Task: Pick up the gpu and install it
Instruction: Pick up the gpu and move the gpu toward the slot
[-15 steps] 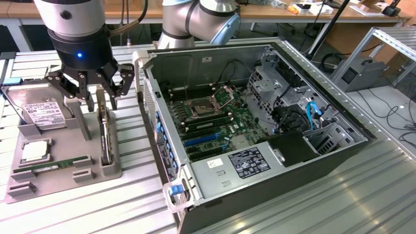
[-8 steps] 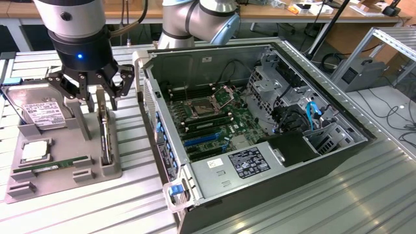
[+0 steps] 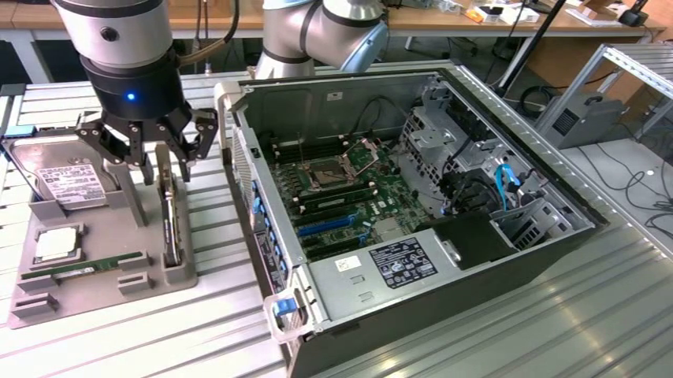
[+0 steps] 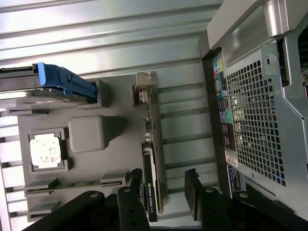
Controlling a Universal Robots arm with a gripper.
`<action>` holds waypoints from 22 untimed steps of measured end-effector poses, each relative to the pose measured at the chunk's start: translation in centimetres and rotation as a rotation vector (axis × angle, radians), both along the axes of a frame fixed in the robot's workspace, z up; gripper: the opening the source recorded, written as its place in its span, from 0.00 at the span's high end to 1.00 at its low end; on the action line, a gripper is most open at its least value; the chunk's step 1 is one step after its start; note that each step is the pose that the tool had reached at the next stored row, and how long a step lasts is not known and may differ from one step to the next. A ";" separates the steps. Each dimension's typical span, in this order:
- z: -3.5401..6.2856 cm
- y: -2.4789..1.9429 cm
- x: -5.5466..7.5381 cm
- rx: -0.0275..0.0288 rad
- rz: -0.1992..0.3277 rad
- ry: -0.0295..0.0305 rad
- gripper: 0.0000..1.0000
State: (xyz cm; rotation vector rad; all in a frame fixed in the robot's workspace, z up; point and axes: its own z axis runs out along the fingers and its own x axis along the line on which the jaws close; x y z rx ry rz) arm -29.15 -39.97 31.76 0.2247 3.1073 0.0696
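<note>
The gpu (image 3: pixel 169 224) stands on edge in a slot of the grey holder tray (image 3: pixel 158 279), a thin green card with a black cooler and a silver end bracket (image 4: pixel 147 83). My gripper (image 3: pixel 158 157) hangs right above the card's far end, open and holding nothing. In the wrist view the gpu (image 4: pixel 154 144) runs lengthwise between my black fingers (image 4: pixel 136 179), nearer to one of them, with the gripper (image 4: pixel 163 177) straddling it. The open computer case (image 3: pixel 505 260) lies on its side on the exterior view's right, its motherboard (image 3: pixel 347 185) and blue slots (image 3: pixel 324 226) exposed.
The tray also carries a silver hard drive (image 3: pixel 68 179) with a blue bracket (image 4: pixel 72 86), a processor (image 3: pixel 55 244) and a RAM stick (image 3: pixel 84 269). The case's rear panel (image 4: pixel 260 120) stands close beside the tray. The arm's base (image 3: pixel 315 35) rises behind the case.
</note>
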 end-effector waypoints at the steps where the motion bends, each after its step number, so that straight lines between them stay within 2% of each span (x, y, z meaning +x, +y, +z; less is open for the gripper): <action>1: -0.06 -0.01 0.0 0.0001 0.000 0.0000 0.52; 22: -0.89 -0.22 0.0 0.0001 0.000 0.0000 0.52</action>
